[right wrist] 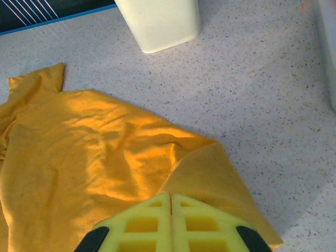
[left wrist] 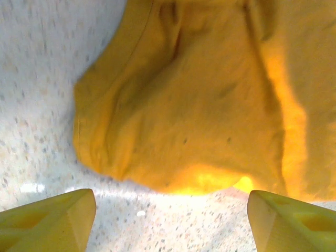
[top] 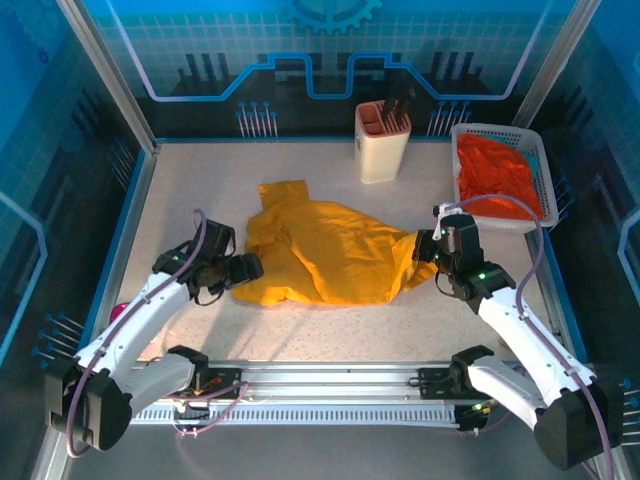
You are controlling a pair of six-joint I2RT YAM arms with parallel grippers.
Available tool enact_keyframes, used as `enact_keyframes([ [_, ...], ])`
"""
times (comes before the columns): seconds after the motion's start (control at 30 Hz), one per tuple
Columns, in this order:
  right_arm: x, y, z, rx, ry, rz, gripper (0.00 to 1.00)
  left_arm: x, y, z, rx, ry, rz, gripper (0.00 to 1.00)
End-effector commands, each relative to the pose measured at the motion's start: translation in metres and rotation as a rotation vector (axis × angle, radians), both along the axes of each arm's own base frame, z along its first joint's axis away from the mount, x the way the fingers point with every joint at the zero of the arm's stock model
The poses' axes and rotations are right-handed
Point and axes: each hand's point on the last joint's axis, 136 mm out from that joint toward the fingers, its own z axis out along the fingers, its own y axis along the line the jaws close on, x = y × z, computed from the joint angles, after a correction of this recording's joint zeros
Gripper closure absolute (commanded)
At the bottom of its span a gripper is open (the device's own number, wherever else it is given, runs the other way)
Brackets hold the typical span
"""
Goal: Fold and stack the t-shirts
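The yellow shirt lies crumpled on the bench, the orange shirt in the basket. Both look limp and light, best taken at a hem corner. The right claw pinches the yellow shirt's right edge; the left claw stands spread beside its left.

Yellow t-shirt rumpled centrally, orange-red t-shirt far-right

Robot lab cell: blue enclosure walls

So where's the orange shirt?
In the top view, the orange shirt sits in the white basket at the far right, just right of the cream holder.
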Motion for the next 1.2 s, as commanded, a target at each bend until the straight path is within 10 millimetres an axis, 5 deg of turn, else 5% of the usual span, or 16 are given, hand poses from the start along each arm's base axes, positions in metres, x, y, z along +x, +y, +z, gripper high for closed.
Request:
enact_keyframes([
  [0.0,-0.002,-0.004,-0.007,0.012,0.023,-0.020,1.00,-0.018,-0.011,-0.021,-0.075,0.087,0.067,0.24],
  [0.2,-0.010,-0.009,-0.019,-0.004,0.070,-0.037,0.98,-0.022,-0.023,-0.058,-0.082,0.147,0.058,0.25],
  [0.4,-0.016,-0.009,-0.021,0.008,0.085,-0.039,0.98,-0.010,-0.028,-0.072,-0.052,0.171,0.019,0.29],
  [0.57,-0.035,-0.027,-0.034,-0.045,0.188,-0.112,0.98,0.004,-0.021,-0.074,0.042,0.185,-0.012,0.44],
  [0.73,-0.048,-0.022,-0.041,-0.009,0.241,-0.093,0.96,0.013,-0.025,-0.079,0.043,0.191,-0.019,0.63],
  [0.93,-0.046,-0.013,-0.033,0.026,0.235,-0.055,0.94,0.016,-0.027,-0.047,0.074,0.208,-0.083,0.95],
  [1.17,-0.026,-0.007,-0.026,0.047,0.236,-0.030,0.95,0.021,-0.036,0.020,0.036,0.141,-0.152,0.98],
])
